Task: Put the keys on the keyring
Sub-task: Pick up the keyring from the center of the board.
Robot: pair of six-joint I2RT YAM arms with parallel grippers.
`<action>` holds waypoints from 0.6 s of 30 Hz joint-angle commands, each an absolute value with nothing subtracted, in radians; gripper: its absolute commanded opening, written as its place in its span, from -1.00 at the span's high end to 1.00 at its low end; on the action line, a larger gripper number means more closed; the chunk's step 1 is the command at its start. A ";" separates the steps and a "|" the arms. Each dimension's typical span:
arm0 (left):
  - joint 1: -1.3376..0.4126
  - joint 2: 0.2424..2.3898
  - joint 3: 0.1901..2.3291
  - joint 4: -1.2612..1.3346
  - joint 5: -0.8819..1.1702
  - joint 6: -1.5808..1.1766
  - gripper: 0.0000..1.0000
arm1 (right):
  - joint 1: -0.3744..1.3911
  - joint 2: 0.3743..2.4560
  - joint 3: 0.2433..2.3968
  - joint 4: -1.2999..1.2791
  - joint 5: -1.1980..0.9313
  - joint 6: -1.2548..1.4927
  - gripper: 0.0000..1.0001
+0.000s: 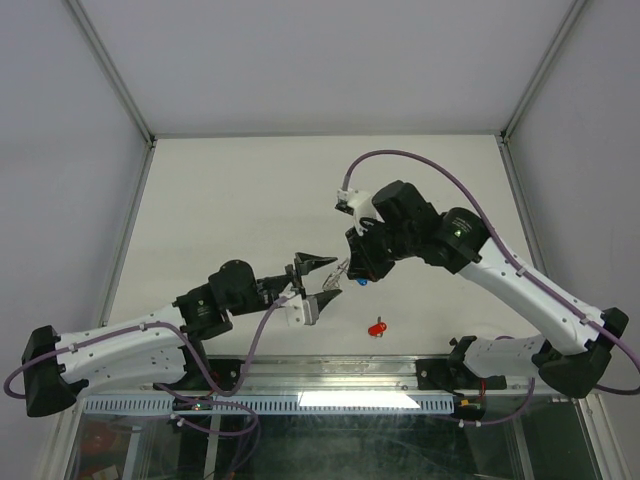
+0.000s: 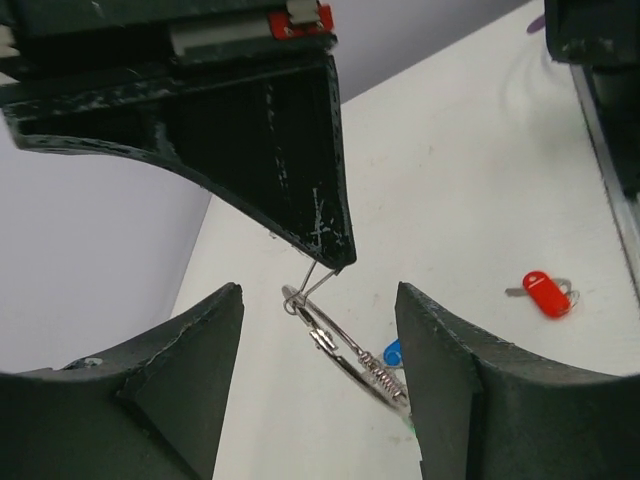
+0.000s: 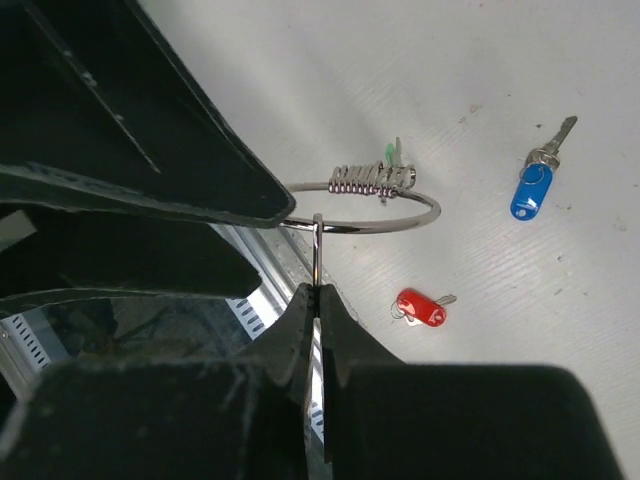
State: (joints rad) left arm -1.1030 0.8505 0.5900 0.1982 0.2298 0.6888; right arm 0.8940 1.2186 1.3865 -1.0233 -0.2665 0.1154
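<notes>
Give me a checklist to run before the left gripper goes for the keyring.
1. Right gripper has the keyring: ok, shut on a thin metal piece of it.
2. Left gripper ready to take hold: ok, open, a finger on either side of the keyring, pinching nothing.
3. Red key free to pick up: ok, lying alone on the table.
4. Blue key free to pick up: ok, on the table, apart from the keyring.
5. Green key threaded on: cannot tell, only a green sliver shows behind the keyring's metal pieces.
</notes>
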 commanded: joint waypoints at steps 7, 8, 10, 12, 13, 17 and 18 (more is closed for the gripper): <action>-1.167 0.914 0.665 0.172 0.059 0.887 -0.11 | 0.888 1.225 1.468 -1.023 -0.396 0.141 1.00; -1.172 0.918 0.669 0.173 0.052 0.895 -0.07 | 0.888 1.226 1.471 -1.025 -0.399 0.141 1.00; -1.178 0.920 0.675 0.172 0.038 0.912 -0.02 | 0.887 1.228 1.471 -1.028 -0.402 0.142 1.00; -1.183 0.922 0.681 0.174 0.029 0.924 0.04 | 0.888 1.231 1.470 -1.029 -0.402 0.143 1.00; -1.184 0.923 0.683 0.175 0.026 0.928 0.07 | 0.886 1.231 1.468 -1.028 -0.404 0.144 1.00; -1.197 0.928 0.688 0.174 0.021 0.943 0.24 | 0.887 1.226 1.461 -1.018 -0.409 0.152 1.00; -1.199 0.929 0.687 0.174 0.019 0.946 0.28 | 0.886 1.224 1.461 -1.015 -0.410 0.155 1.00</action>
State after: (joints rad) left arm -1.1812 0.9295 0.6434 0.1410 0.0437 0.9070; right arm 0.8913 1.2388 1.4208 -1.0466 -0.3748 0.1349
